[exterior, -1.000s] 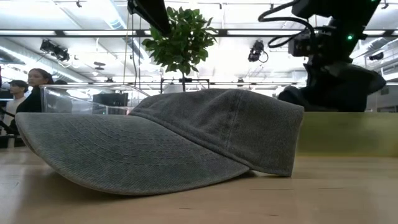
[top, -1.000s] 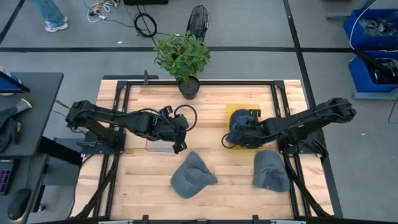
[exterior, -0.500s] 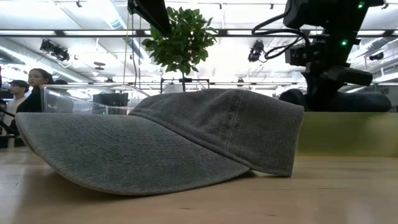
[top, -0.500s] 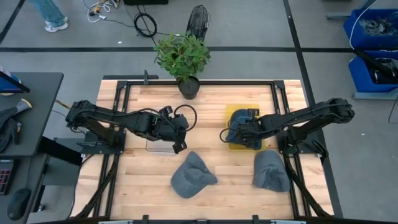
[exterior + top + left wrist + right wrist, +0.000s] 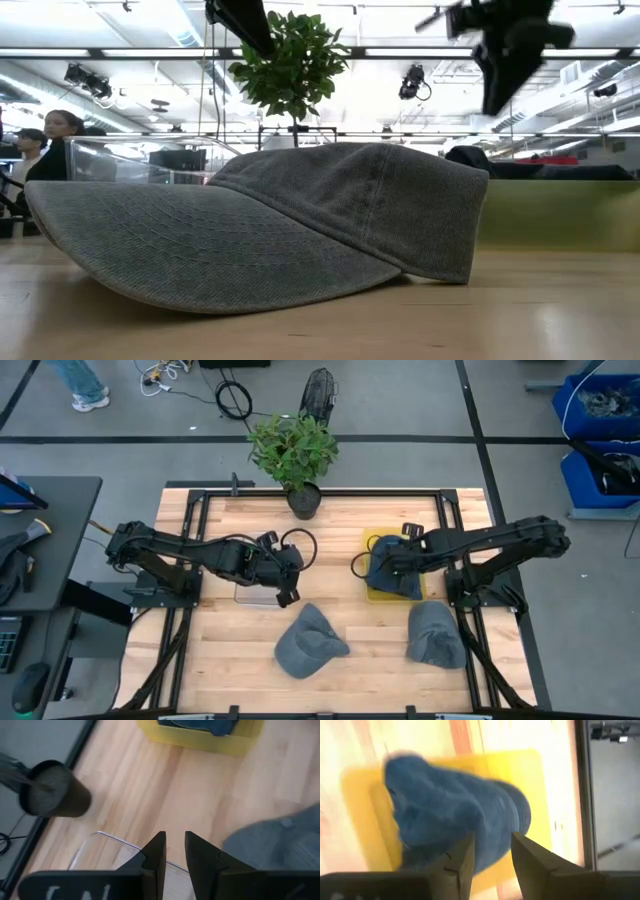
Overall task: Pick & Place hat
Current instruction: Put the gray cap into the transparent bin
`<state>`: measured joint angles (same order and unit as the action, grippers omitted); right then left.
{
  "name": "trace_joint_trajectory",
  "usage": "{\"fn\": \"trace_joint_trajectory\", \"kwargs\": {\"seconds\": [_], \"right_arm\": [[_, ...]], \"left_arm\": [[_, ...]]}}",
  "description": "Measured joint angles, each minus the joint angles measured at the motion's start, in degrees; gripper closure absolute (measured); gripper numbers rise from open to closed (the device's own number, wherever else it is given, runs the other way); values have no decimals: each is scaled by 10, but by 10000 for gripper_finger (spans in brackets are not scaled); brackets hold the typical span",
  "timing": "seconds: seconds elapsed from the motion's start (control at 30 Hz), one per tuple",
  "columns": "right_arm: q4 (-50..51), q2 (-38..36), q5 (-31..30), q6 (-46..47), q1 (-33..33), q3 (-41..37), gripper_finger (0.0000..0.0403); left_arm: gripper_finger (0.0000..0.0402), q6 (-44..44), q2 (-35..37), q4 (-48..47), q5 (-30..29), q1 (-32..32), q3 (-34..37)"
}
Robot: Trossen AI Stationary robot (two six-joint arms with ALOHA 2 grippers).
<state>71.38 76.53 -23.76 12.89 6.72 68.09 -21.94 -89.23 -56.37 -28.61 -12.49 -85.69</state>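
While the right gripper (image 5: 378,560) hovers with spread fingers above the blue hat (image 5: 392,573) on the yellow tray (image 5: 376,594), the left gripper (image 5: 292,582) waits at nine o'clock, fingers slightly apart.

**Robot body: appearance notes**

Two arms, both dark, near-black, built of jointed segments with rounded housings. Left arm (image 5: 190,552): a black cable loops out near the wrist. Right arm (image 5: 490,545): same dark finish, slim links. Left gripper (image 5: 172,856): two flat, matte black fingers (image 5: 156,855) with angular, wedge-like profiles. Right gripper (image 5: 490,857): two like black fingers (image 5: 529,855), blocky, chamfered edges.
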Motion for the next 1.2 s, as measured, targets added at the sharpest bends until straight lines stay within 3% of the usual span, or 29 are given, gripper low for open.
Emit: {"fn": "trace_joint_trajectory", "kwargs": {"seconds": [0.23, 0.57, 0.93, 1.2], "right_arm": [[-27, 0, 23, 1, 0, 70, 265], [-67, 0, 23, -2, 0, 73, 268], [-92, 0, 22, -13, 0, 72, 269], [-97, 0, 22, -12, 0, 72, 269]], "left_arm": [[328, 70, -5, 32, 129, 0, 0], [320, 198, -45, 132, 262, -29, 0], [214, 209, -140, 214, 289, -51, 0], [200, 164, -233, 282, 289, -61, 0]]}}
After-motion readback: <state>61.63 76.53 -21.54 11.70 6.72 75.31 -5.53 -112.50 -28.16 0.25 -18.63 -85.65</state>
